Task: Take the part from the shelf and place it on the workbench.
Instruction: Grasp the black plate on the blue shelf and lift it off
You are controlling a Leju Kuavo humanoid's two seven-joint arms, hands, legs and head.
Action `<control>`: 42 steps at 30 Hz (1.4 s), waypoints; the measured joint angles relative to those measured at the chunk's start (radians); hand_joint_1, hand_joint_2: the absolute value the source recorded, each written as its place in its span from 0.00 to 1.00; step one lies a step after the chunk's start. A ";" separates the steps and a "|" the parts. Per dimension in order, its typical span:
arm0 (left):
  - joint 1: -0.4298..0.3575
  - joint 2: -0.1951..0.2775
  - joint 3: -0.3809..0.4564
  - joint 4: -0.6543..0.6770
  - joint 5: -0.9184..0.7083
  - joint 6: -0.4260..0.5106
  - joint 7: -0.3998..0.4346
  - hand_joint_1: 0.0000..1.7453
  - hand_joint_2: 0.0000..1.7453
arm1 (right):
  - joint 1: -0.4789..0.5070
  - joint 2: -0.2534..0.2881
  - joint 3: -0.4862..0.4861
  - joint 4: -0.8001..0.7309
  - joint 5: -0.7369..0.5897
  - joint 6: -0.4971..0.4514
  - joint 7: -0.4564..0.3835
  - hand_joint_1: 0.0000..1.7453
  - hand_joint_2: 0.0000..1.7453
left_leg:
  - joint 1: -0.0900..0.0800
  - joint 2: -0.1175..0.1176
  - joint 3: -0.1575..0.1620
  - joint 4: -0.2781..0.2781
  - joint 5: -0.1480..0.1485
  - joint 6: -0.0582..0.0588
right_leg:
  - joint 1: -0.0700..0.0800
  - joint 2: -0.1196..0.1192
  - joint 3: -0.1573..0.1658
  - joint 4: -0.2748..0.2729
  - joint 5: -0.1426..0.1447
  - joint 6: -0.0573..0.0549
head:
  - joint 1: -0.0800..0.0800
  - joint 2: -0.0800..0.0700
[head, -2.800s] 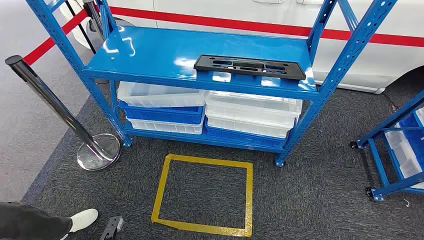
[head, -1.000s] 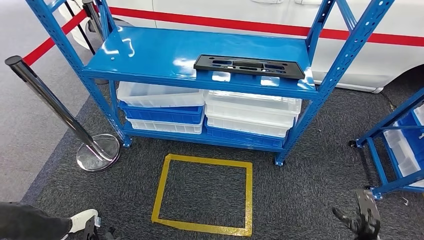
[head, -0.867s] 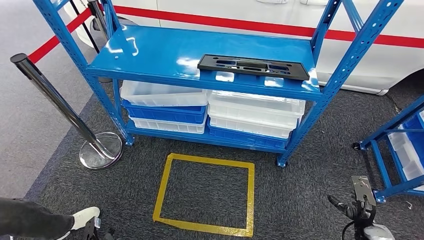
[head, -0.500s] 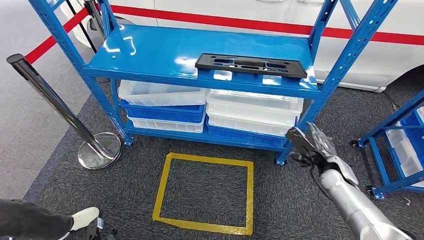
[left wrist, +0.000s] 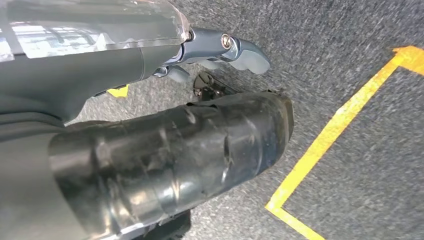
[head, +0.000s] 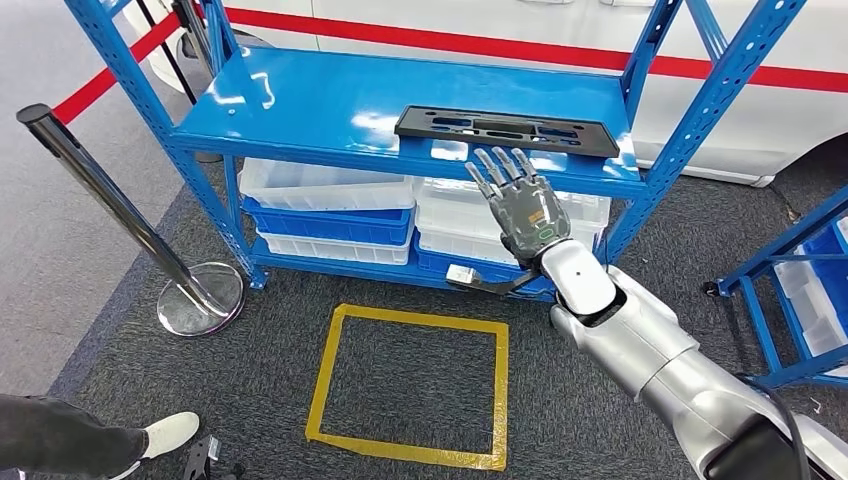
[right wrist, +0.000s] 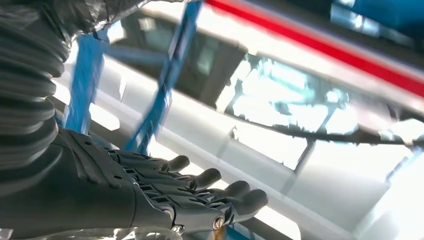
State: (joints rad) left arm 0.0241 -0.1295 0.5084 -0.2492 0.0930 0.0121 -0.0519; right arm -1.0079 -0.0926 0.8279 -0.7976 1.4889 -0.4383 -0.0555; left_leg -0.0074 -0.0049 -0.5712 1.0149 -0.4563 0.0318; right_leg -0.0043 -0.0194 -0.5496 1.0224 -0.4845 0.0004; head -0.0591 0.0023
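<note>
The part (head: 505, 131) is a long black flat plate with cut-outs. It lies on the top board of the blue shelf (head: 330, 105), towards the right front edge. My right hand (head: 520, 205) is raised in front of the shelf's front edge, just below and short of the part, not touching it. Its fingers (right wrist: 200, 192) are stretched out straight and hold nothing, and the thumb is tucked in by the palm. My left hand (left wrist: 235, 47) hangs low over the carpet, with its fingers in view. A dark bit of the left hand (head: 205, 455) sits at the bottom left of the head view.
White and blue bins (head: 500, 235) fill the lower shelf levels. A chrome stanchion (head: 110, 205) stands at the left, and a yellow tape square (head: 410, 385) marks the carpet before the shelf. A second blue rack (head: 800, 290) is at the right, and a person's shoe (head: 165, 435) at the bottom left.
My right arm has swung up from low at the right to the front of the shelf, and its hand now stands spread just below the part. The part has not moved.
</note>
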 joint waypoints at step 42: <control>-0.001 -0.025 0.013 0.021 -0.077 0.001 0.068 0.00 0.00 | -0.109 0.072 0.146 0.188 -0.211 0.262 -0.064 0.00 1.00 | 0.000 -0.001 -0.001 0.002 0.000 0.000 | 0.000 -0.001 0.000 0.000 0.001 0.000 | 0.000 0.000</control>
State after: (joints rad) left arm 0.0231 -0.1542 0.5216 -0.2281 0.0156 0.0130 0.0164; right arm -1.1167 -0.0205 0.9735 -0.6095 1.2777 -0.1764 -0.1193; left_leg -0.0074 -0.0058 -0.5723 1.0170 -0.4564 0.0322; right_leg -0.0044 -0.0204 -0.5493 1.0219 -0.4839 0.0004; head -0.0591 0.0023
